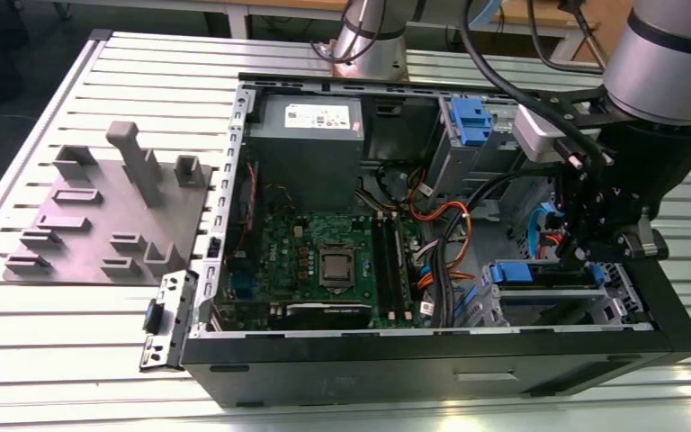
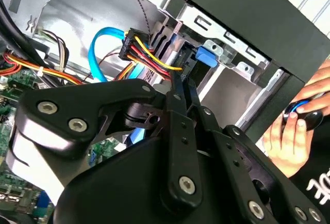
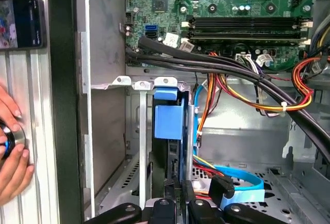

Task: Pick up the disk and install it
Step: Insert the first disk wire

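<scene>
Exterior view, left to right: grey fixture block (image 1: 105, 211), motherboard (image 1: 321, 261), then the gripper (image 1: 604, 256) low over the drive cage (image 1: 561, 297). Disk (image 3: 169, 131) stands on edge in the cage, long axis running straight away from the fingertips. Gripper appears clamped on its near end.

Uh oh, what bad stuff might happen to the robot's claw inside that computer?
The claw sits deep in the open computer case, so it might snag the orange and yellow wires running nearby. The disk stands edge-on in its metal bay, so it might jam. A person's hand rests beside the case and might get bumped.
</scene>
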Robot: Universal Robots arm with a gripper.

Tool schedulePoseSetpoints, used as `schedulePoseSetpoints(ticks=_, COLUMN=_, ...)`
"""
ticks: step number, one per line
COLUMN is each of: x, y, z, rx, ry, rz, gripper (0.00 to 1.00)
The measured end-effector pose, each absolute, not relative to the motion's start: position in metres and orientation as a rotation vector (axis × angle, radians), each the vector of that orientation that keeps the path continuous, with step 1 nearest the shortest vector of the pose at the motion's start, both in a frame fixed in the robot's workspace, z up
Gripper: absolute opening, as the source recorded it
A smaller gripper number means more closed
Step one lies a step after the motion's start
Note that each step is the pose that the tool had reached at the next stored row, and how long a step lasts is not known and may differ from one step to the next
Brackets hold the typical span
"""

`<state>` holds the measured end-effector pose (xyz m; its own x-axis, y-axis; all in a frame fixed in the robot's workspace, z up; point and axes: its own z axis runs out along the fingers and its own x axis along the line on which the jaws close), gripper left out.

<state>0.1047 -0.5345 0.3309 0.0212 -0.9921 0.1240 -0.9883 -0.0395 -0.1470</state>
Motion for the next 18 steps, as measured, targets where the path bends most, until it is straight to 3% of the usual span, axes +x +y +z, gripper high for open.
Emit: schedulePoseSetpoints(ticks=18, x=0.1010, y=-0.5376, z=0.3296, rx=-2.234, ry=2.146, rz=-0.306, gripper=0.16)
